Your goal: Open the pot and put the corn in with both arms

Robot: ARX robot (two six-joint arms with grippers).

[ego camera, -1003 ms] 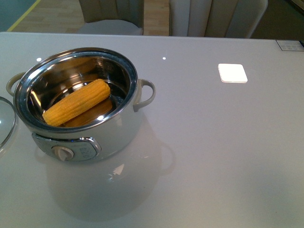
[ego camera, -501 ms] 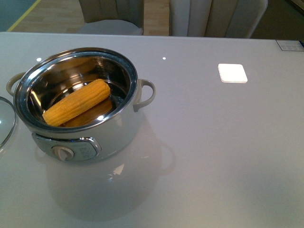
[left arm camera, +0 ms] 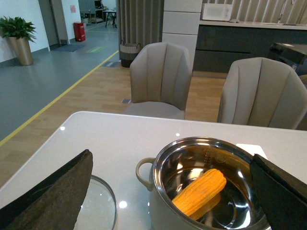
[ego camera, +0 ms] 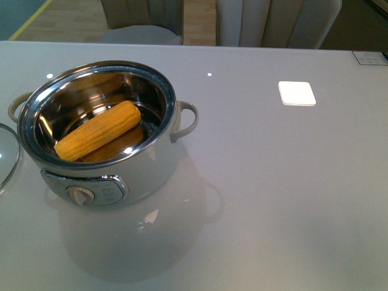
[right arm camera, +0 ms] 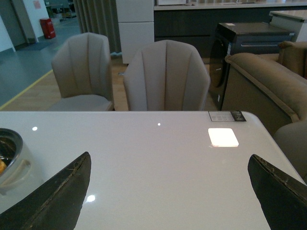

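The pot [ego camera: 100,130] stands uncovered on the table's [ego camera: 273,182] left side, the corn [ego camera: 97,138] lying slantwise inside on the steel bottom; to its right the tabletop runs wide and bare; a glass lid [ego camera: 6,154] lies just left, cut off by the frame; the left gripper [left arm camera: 168,201] and right gripper [right arm camera: 168,191] both gape wide, holding nothing, only their fingertips showing.

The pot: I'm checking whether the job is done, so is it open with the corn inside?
Yes. The pot is open, the corn cob lies inside, and a glass lid rests beside it.
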